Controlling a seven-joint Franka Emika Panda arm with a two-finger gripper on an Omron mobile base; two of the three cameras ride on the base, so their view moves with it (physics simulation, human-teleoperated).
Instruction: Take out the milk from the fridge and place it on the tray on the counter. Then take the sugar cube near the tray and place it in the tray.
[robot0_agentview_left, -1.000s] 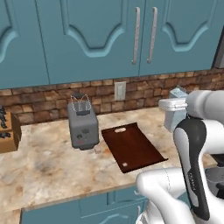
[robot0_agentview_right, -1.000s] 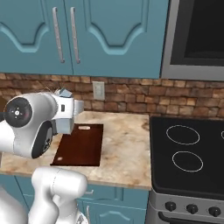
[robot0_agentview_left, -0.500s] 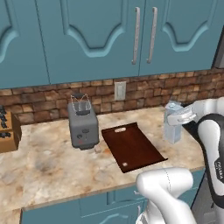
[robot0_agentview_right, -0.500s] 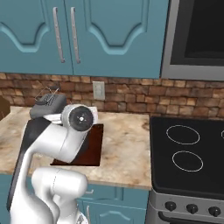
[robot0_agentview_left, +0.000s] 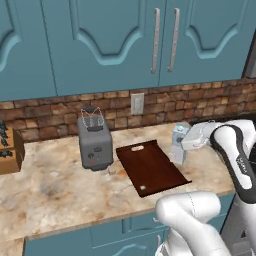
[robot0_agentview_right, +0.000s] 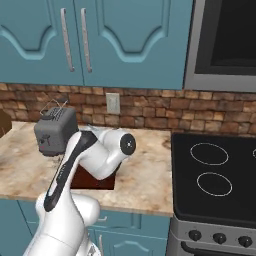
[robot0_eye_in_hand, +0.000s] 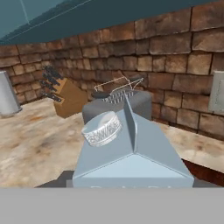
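The milk (robot0_agentview_left: 178, 144), a pale grey-blue gable-top carton, is upright at the right edge of the dark brown tray (robot0_agentview_left: 151, 167). My gripper (robot0_agentview_left: 183, 145) is shut on it from the right. In the hand view the milk (robot0_eye_in_hand: 133, 153) is close up, with its round cap on the left slope of its top. I cannot tell whether the carton's base touches anything. A tiny pale cube, likely the sugar cube (robot0_agentview_left: 111, 170), lies on the counter (robot0_agentview_left: 55, 190) between the toaster and the tray. In the right base view my arm covers most of the tray (robot0_agentview_right: 92, 181).
A grey toaster (robot0_agentview_left: 94, 143) stands left of the tray, seen again as the toaster (robot0_eye_in_hand: 114, 104) behind the carton. A knife block (robot0_agentview_left: 8, 151) is at the far left. The black stovetop (robot0_agentview_right: 220, 176) lies right of the counter. A brick wall with an outlet (robot0_agentview_left: 137, 103) backs it.
My arm has swung the milk leftward and lower, from beyond the tray's right side to its right edge.
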